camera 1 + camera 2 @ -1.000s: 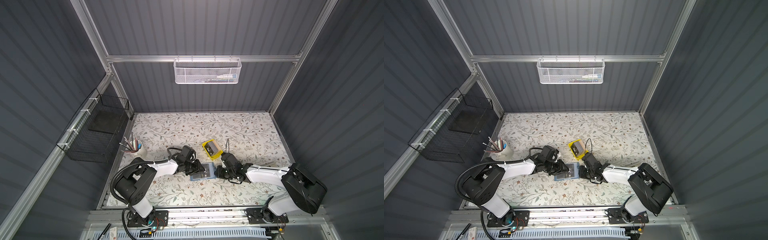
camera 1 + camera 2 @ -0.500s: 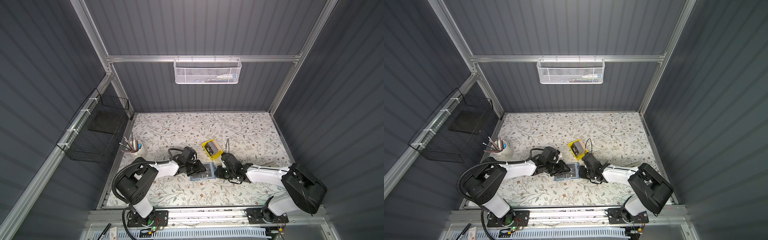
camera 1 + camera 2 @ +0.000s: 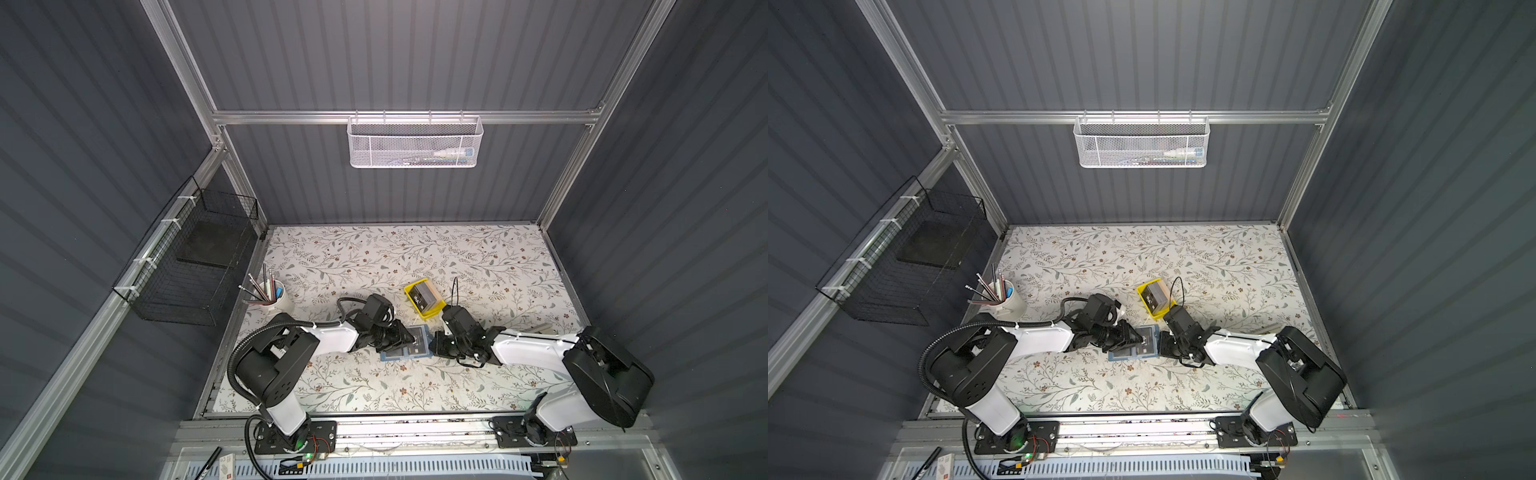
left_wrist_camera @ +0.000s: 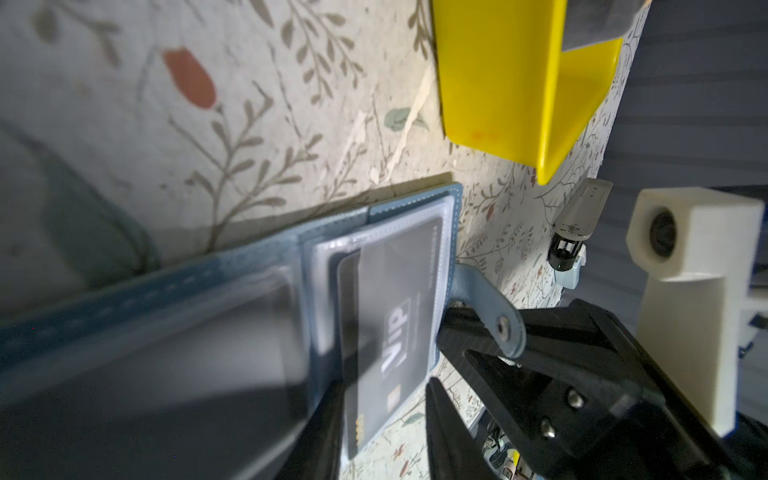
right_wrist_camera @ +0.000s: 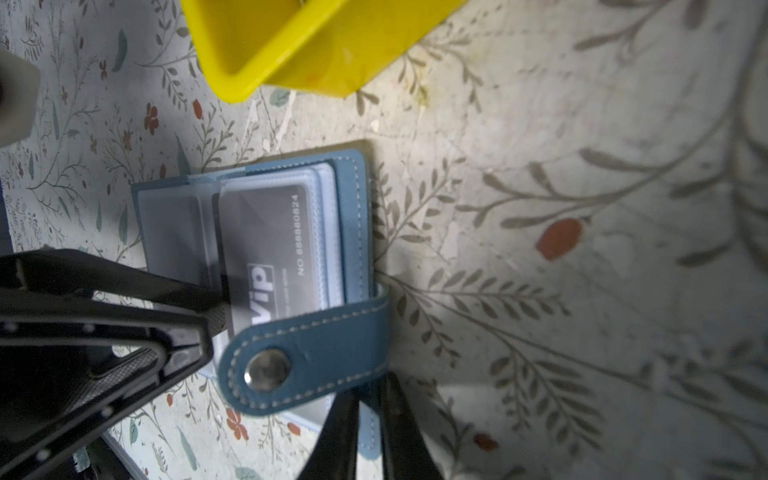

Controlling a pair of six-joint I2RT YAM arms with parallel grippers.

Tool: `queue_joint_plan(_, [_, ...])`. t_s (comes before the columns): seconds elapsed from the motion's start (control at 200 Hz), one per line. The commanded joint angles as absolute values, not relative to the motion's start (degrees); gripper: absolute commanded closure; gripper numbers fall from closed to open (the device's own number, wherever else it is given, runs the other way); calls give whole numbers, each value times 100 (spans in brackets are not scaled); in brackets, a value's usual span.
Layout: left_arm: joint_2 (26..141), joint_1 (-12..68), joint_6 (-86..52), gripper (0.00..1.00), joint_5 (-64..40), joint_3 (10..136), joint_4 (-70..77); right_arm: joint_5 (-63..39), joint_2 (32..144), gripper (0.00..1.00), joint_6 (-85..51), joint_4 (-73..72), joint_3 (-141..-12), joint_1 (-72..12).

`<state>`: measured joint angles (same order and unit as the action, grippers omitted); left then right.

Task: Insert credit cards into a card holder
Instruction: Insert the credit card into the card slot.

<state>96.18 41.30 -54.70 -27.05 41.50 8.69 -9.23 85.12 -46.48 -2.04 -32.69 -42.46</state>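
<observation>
The right gripper is almost closed, pinching the blue cover edge of the card holder beside its snap strap. The left gripper stands partly open, its fingers astride the outer end of a black VIP credit card. One fingertip touches the credit card, which sits partway in a clear sleeve. The card holder lies open on the tabletop, near the yellow tray.

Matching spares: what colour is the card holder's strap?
The strap is blue with pale stitching; clearest in the right wrist view.
</observation>
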Motion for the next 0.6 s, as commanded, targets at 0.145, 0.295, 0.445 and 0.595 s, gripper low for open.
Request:
queue_joint_plan(0.145, [9432, 4186, -5046, 67, -2434, 4196, 104, -852, 8530, 84, -4692, -43, -3317, -4247])
queue_joint_plan(0.295, [9052, 4178, -4767, 63, -2174, 4231, -316, -813, 8513, 83, -4709, -19, -3303, -4269])
queue_joint_plan(0.445, [8710, 4166, -4557, 62, -2022, 4247, -695, -733, 8508, 84, -4715, 34, -3308, -4298])
queue_joint_plan(0.595, [8401, 4051, -4461, 62, -2001, 4022, -724, -690, 8482, 84, -4743, 61, -3288, -4332])
